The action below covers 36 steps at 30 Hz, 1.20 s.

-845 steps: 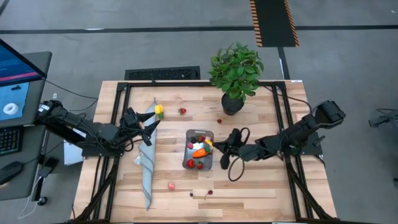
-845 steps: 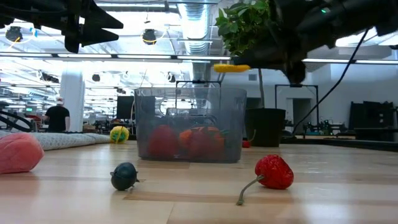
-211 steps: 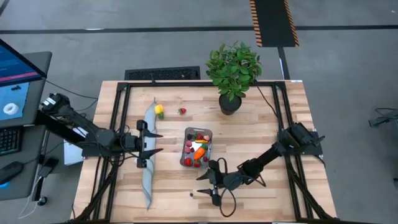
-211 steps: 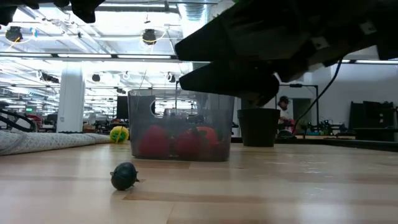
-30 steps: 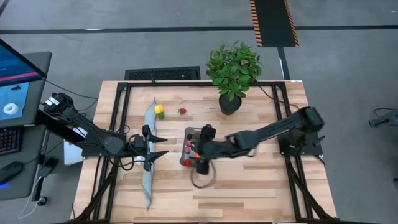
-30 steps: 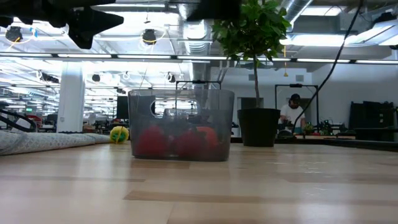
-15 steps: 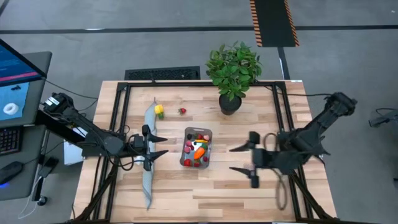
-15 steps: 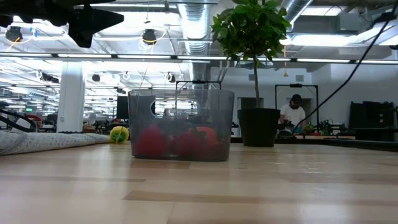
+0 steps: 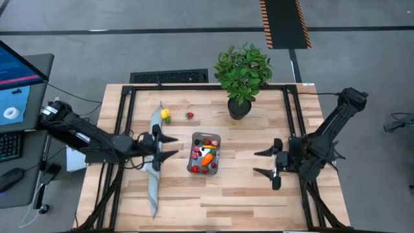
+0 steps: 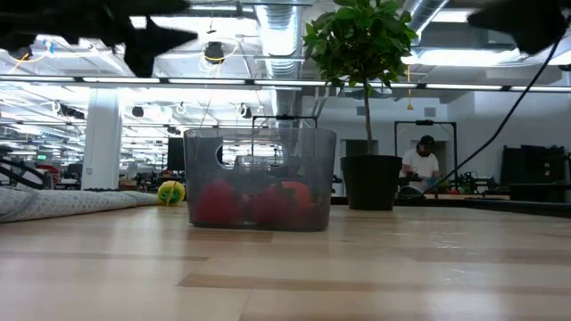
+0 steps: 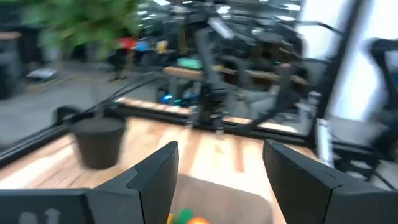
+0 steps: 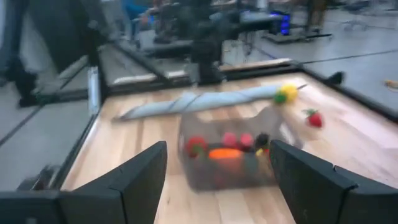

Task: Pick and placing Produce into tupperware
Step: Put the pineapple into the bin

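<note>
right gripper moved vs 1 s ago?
Yes. In the high view the right gripper has pulled away from the tupperware to the table's right side, open and empty; a second ago it was at the container.

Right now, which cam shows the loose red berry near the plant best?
High view: the red berry lies clear on bare wood, between the yellow piece and the plant pot. Right wrist view shows it blurred, beyond the tupperware. Low and left wrist views don't show it.

Clear greyish tupperware (image 9: 206, 154) upright mid-table, red, pink, orange Produce (image 9: 206, 157) inside, 2 pieces (image 9: 165, 115) lying outside
</note>
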{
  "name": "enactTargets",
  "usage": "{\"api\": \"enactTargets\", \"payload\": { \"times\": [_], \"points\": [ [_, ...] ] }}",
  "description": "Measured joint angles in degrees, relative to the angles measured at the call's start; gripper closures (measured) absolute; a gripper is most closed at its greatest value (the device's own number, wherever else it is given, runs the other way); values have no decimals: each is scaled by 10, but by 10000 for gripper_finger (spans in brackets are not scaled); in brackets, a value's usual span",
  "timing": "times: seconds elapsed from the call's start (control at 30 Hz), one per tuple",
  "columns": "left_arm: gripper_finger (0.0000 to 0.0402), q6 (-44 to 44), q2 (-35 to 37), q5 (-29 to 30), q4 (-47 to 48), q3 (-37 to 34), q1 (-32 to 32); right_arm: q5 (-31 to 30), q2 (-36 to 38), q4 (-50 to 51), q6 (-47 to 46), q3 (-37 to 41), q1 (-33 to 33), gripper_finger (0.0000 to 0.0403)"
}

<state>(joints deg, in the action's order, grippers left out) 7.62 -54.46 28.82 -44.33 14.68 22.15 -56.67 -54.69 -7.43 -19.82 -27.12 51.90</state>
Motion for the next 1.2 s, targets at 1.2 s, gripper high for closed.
{"api": "enactTargets", "payload": {
  "times": [1.2],
  "points": [
    [154,252,0,154,83,0,-269,386,-16,-348,152,181,-89,96]
  ]
}}
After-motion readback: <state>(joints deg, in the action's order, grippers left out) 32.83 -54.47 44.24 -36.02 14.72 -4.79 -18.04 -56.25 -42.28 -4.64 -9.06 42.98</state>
